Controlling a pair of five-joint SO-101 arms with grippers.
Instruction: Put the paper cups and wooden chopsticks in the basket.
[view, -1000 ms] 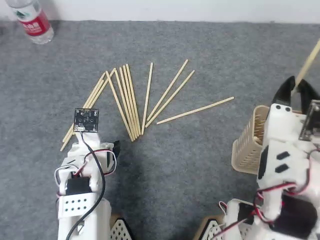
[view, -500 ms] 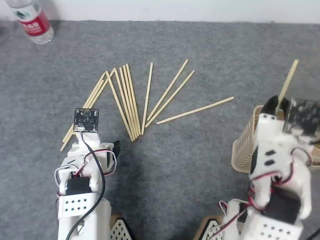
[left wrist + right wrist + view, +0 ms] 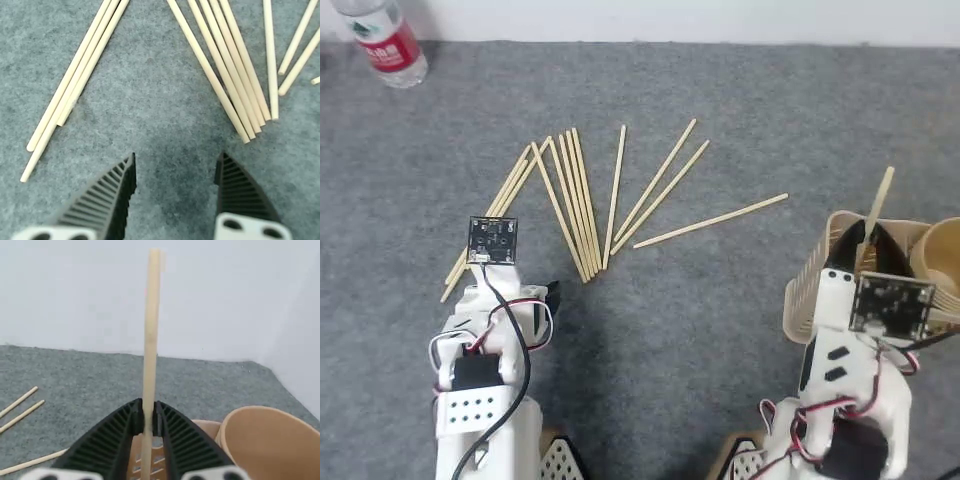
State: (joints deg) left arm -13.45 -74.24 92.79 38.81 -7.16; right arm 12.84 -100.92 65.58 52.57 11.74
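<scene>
A: What has the right gripper (image 3: pixel 147 412) got?

B: Its fingers are pinched tight on one chopstick (image 3: pixel 151 330). The stick's long axis runs upright, across the gripper, and its free end is well above the fingertips.

A: And from above?

B: That end points up, tilted a little to the robot's right. The gripper hangs over the basket (image 3: pixel 810 290) at the table's right side, and a paper cup (image 3: pixel 935 255) sits in the basket just beside it.

A: The left gripper (image 3: pixel 175 165)?

B: Its jaws are spread with only grey carpet (image 3: pixel 150 115) between them. The loose chopsticks (image 3: pixel 580 200) lie flat just ahead in a fan, mostly pointing away from the arm. A bottle (image 3: pixel 385 40) stands at the far left corner.
</scene>
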